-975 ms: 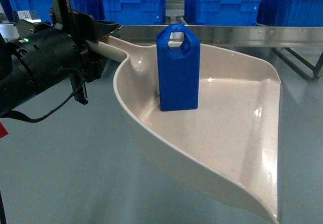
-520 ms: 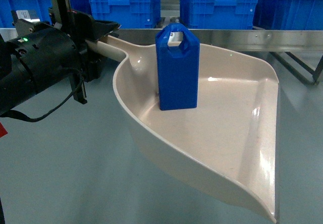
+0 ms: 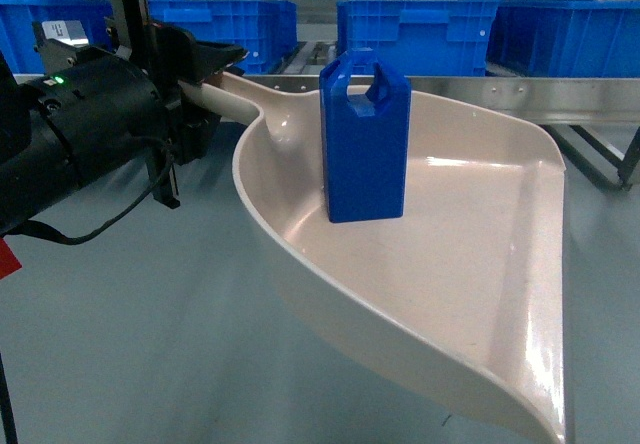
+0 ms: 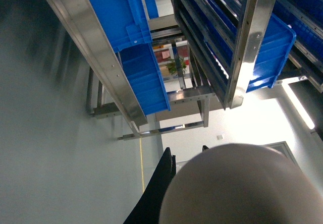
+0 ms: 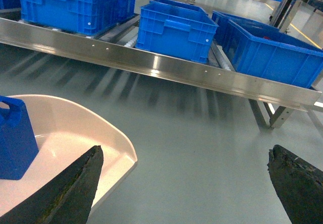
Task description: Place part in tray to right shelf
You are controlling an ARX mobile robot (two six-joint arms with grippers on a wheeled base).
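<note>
Head view: the part [image 3: 365, 139] stands upright inside the tray [image 3: 470, 294], near the tray's back curve where the handle joins.
Tray: held in the air above the grey floor [image 3: 150, 344], its flat front lip toward the lower right.
Left claw [image 3: 205, 69]: clamped on the tray's handle.
Right claw [image 5: 186, 183]: seen from its wrist camera, fingers [image 5: 70, 188] wide apart with nothing between them, beside the tray's front corner.
Right shelf [image 3: 560, 99]: its brushed front rail runs just beyond the tray's far edge.
Blue crates [image 3: 415, 29]: sitting on the shelf behind that rail.
</note>
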